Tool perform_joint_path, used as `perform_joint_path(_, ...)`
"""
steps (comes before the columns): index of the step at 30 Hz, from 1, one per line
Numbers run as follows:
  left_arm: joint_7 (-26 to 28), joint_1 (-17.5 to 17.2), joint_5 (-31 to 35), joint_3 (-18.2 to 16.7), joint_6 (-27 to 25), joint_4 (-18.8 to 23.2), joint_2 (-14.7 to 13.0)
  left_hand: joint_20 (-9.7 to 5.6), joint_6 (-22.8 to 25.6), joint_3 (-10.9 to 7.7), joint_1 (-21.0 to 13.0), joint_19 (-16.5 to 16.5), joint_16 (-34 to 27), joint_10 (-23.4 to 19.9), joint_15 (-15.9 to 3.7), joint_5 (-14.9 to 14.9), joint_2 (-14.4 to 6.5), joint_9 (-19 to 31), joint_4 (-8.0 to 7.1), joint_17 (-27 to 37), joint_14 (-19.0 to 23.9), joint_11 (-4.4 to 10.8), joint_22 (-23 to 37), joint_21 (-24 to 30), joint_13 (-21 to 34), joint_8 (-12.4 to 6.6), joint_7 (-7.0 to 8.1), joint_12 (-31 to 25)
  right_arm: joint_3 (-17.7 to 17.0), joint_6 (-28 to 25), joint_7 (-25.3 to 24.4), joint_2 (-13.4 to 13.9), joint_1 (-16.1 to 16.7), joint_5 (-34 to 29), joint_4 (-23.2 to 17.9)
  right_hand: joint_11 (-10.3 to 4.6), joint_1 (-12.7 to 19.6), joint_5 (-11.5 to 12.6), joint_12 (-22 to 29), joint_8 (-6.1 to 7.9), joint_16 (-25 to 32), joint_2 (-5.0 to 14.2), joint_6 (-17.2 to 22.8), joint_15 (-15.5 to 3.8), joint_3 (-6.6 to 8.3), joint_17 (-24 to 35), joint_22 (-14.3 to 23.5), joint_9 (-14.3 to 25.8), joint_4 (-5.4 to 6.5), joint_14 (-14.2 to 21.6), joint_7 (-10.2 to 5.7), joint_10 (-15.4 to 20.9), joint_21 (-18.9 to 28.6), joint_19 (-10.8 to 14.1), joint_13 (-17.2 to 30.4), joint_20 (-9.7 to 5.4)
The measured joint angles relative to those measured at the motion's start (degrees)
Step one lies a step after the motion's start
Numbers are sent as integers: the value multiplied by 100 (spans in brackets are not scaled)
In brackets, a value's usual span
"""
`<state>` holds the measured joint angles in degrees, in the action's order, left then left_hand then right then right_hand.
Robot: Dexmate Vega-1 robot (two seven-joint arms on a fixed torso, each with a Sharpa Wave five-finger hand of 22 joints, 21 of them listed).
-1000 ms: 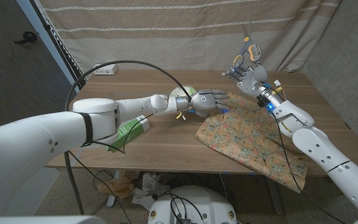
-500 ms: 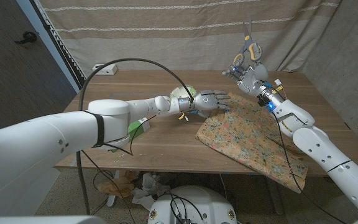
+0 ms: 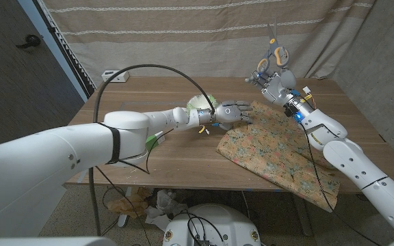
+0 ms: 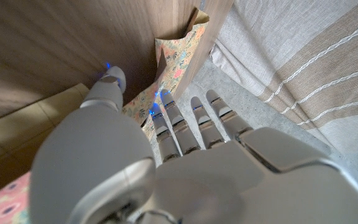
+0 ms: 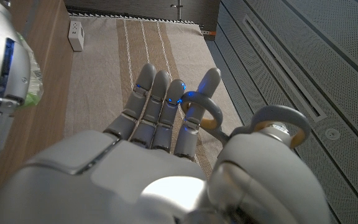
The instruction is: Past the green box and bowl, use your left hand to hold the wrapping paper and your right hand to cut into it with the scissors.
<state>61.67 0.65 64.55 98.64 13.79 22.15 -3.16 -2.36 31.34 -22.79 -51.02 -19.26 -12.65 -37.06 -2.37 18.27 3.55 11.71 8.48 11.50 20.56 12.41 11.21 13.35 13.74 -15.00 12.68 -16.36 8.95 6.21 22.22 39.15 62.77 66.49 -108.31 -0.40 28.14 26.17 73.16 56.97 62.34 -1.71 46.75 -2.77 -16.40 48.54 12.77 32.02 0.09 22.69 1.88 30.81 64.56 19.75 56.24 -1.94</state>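
Now the left hand (image 3: 232, 112), fingers spread and holding nothing, hovers at the wrapping paper's (image 3: 273, 151) far left corner on the counter (image 3: 183, 160), apparently to pin it; the right hand (image 3: 273, 80) grips the scissors (image 3: 274, 51) upright, clear for cutting.

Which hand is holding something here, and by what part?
The right hand holds the scissors by their handle loops, blades pointing up. The left hand is at the wrapping paper edge, fingers spread, gripping nothing.
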Motion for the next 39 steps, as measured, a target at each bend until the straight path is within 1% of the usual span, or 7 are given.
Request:
perform_joint_path(8, -181, -37, -127, 20, 13, -102, 73, 0, 865, -394, -46, -162, -95, -885, -26, -355, -528, -27, -96, 82, 613, 6, 13, 65, 78, -135, 3, -153, -17, -15, 11, 3, 12, 26, -2, 1, -30, 0, 0, 0, 0, 30, 0, 31, 0, -27, 0, 0, 0, -31, 0, 0, 0, 0, -28, 0)
perform_joint_path(13, -290, -57, -202, -10, 39, -138, 99, -1, 1427, -912, 107, -222, -156, -1630, -52, -583, -1106, -51, -201, 174, 1158, 14, 54, 129, 295, -220, -8, -369, -22, -19, 26, 3, 13, 36, -2, 2, -30, 0, -1, -43, 0, 30, 0, 31, 0, -27, 1, 0, 0, -31, 0, 0, 15, 0, -31, 0)
perform_joint_path(18, -388, -75, -314, -71, 132, -159, 107, 0, 1825, -1392, 200, -285, -156, -1941, -103, -599, -1236, -6, -269, 278, 1652, -13, 107, 205, 628, -319, -31, -640, -25, -27, 41, 3, 13, 53, -2, 2, -30, 0, 40, -43, 0, 30, 0, 31, 0, -53, 1, 26, 0, -31, 0, -1, 39, 0, -40, 0)
perform_joint_path(24, -561, -103, -538, -212, 330, -163, 110, 1, 1983, -1938, 317, -366, -127, -1768, -239, -649, -1269, 633, -343, 628, 2521, -10, 221, 487, 1610, -862, -57, -1249, -31, -27, 71, -5, 13, 68, 4, 2, -30, 0, 41, -43, 0, 30, 0, 31, -1, -80, -27, 18, 0, -30, 0, -1, 39, 0, -40, 0)
perform_joint_path(26, -644, -116, -651, -273, 429, -162, 109, 1, 1814, -2083, 360, -366, -79, -1593, -331, -652, -1298, 1196, -382, 859, 2870, -24, 270, 647, 2216, -1253, -36, -1577, -37, -25, 82, -16, 18, 75, 12, 3, -30, 0, 41, -43, 34, 30, 0, 31, 0, -80, -27, 26, 0, -30, 0, -1, 39, 0, -39, 0)
perform_joint_path(30, -974, -187, -1038, -505, 744, -151, 96, 0, 685, -2165, 487, -366, -200, -1253, -560, -705, -1398, 2857, -705, 1704, 3665, -34, 474, 1196, 3528, -2059, -39, -1943, -44, -2, 100, -32, 23, 81, 26, 3, -30, 0, 41, -43, 41, 30, 0, 31, 0, -80, -27, 26, 0, -30, 0, -1, 39, 0, -37, 0)
perform_joint_path(39, -1995, -378, -2332, -1242, 1200, -101, 50, 0, 138, -1976, 486, -366, -789, -1177, -990, -727, -1400, 3766, -800, 2827, 4407, -14, 703, 1698, 4289, -2343, -41, -2159, -43, 36, 190, -101, 20, 119, 119, 4, -32, 0, 40, -43, 41, 32, 0, 31, 0, -80, -27, 26, 0, -30, 1, -2, 39, 0, -83, 0)
